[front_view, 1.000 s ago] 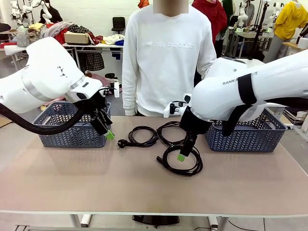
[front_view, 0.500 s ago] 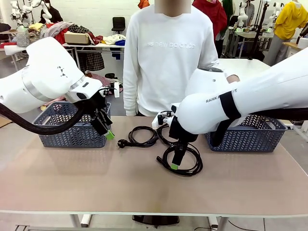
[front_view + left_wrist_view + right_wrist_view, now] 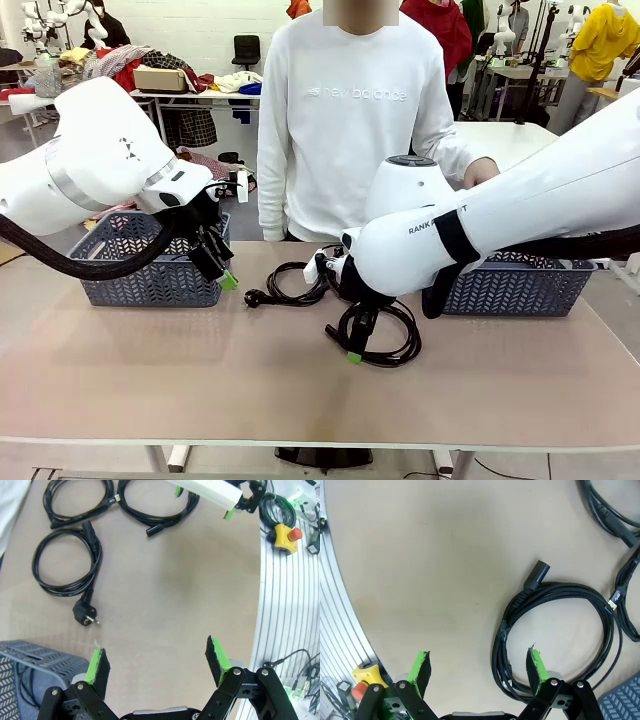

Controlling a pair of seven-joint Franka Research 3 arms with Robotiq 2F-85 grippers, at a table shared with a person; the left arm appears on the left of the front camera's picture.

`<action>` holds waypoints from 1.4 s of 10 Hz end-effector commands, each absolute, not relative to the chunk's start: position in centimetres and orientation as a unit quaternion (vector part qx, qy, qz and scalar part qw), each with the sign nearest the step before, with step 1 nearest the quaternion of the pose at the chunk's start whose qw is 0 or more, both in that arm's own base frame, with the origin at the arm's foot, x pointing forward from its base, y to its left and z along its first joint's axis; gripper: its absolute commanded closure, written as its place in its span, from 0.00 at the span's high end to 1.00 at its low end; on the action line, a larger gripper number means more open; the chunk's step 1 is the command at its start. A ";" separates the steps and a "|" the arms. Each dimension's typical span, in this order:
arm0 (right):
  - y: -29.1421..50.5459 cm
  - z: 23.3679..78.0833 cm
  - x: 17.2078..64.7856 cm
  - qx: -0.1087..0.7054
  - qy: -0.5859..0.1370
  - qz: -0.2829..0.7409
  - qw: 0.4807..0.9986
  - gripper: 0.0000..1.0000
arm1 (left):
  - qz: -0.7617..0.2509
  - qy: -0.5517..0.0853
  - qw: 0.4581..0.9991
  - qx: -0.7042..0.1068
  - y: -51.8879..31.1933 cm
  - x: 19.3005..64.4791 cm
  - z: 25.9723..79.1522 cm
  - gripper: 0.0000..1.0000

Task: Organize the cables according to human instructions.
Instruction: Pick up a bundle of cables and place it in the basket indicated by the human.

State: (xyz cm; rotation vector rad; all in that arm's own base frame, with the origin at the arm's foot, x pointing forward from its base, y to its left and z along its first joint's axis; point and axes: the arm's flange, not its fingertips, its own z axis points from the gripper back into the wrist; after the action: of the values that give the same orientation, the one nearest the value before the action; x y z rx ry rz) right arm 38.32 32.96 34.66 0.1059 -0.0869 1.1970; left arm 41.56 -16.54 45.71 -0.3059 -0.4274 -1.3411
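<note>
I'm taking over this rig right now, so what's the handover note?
Left gripper: open, empty, beside the left basket.
Right gripper: open, low over the near cable, not yet gripping.
That cable, the middle cable and the left cable lie loose on the table, short of the right basket.
Done: none of these three binned.
Left: grasp, then bin as the person directs.

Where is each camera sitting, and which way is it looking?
Front view: sits between the arms and looks across the table at the person; both white arms, the left hand and the right hand show.
Left wrist view: sits on the left wrist and looks down past its own open hand at the round-plug cable.
Right wrist view: sits on the right wrist and looks down past its open hand at the coiled cable.
Shared: the front and right wrist views both show the coiled cable.
</note>
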 end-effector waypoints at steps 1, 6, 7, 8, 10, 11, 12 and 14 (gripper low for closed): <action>33.7 33.9 39.2 0.042 -0.050 0.550 0.833 1.00 | -0.614 -0.195 0.752 -0.142 -16.4 41.7 45.9 1.00; 32.9 32.4 40.7 0.037 -0.048 0.545 0.836 1.00 | -0.614 -0.195 0.752 -0.142 -16.4 41.7 45.9 1.00; 33.0 32.1 40.7 0.033 -0.040 0.546 0.836 1.00 | -0.614 -0.195 0.752 -0.142 -16.4 41.7 45.9 1.00; 33.2 31.8 40.7 0.029 -0.034 0.547 0.836 1.00 | -0.614 -0.195 0.752 -0.142 -16.4 41.7 45.9 1.00; 33.4 31.5 40.8 0.022 -0.031 0.546 0.837 1.00 | -0.614 -0.195 0.752 -0.142 -16.4 41.7 45.9 1.00; 33.5 31.4 40.8 0.019 -0.029 0.547 0.837 1.00 | -0.614 -0.195 0.752 -0.142 -16.4 41.7 45.9 1.00; 33.7 31.1 40.8 0.017 -0.028 0.547 0.837 1.00 | -0.614 -0.195 0.752 -0.142 -16.4 41.7 45.9 1.00; 33.9 31.0 40.8 0.009 -0.023 0.546 0.838 1.00 | -0.614 -0.195 0.752 -0.142 -16.4 41.7 45.9 1.00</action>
State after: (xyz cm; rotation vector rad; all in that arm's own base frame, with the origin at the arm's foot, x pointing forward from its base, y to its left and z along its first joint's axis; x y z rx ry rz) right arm 40.51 33.01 30.95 0.0562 -0.0636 1.1791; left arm 41.56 -16.54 45.70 -0.3060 -0.4272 -1.3411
